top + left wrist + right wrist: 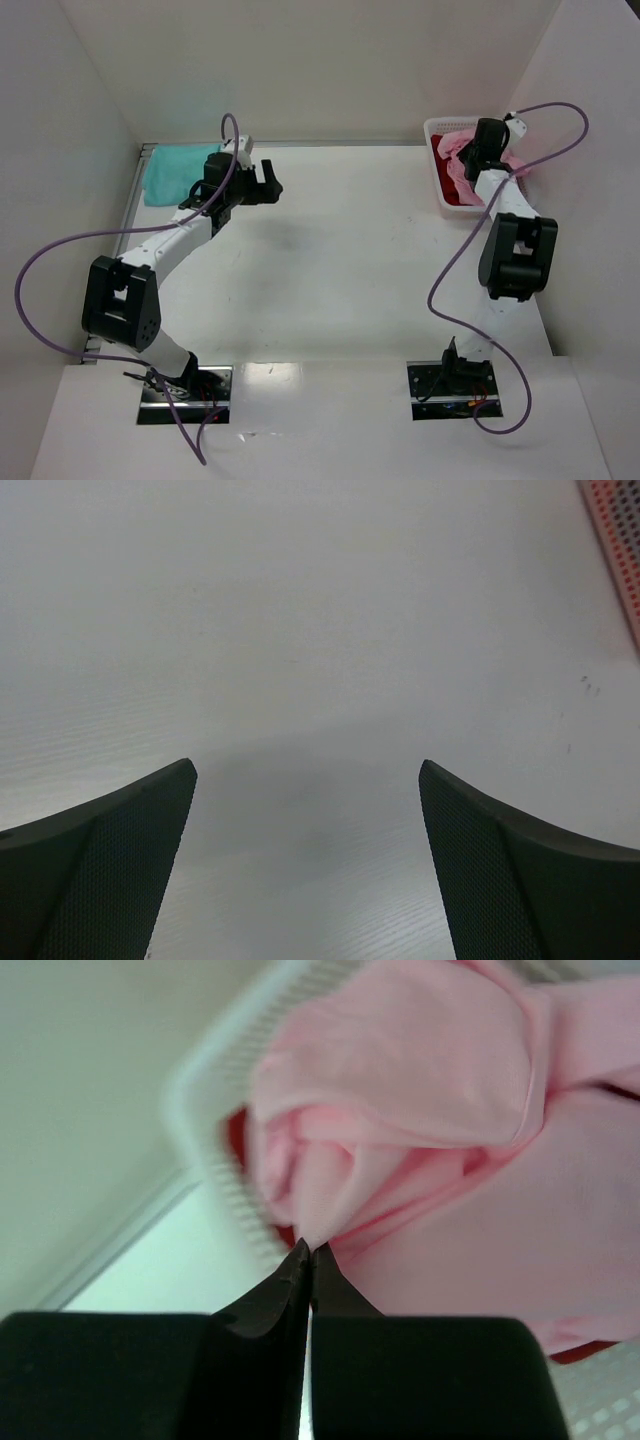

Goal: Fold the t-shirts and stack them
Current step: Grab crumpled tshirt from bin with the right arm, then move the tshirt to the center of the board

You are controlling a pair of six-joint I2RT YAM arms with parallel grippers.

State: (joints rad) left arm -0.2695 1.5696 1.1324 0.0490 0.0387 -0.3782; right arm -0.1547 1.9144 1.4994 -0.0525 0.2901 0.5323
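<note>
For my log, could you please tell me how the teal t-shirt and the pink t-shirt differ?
The teal t-shirt lies flat on the table, far left; the pink t-shirt sits crumpled in the basket, far right. The right gripper pinches the pink t-shirt; no gripper holds the teal t-shirt. Both are plain.

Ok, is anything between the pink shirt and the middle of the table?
Only the basket's wall, which it must be lifted over. The right gripper is shut on the pink shirt; nothing else shows on the table there, and the left gripper hangs open farther left.
</note>
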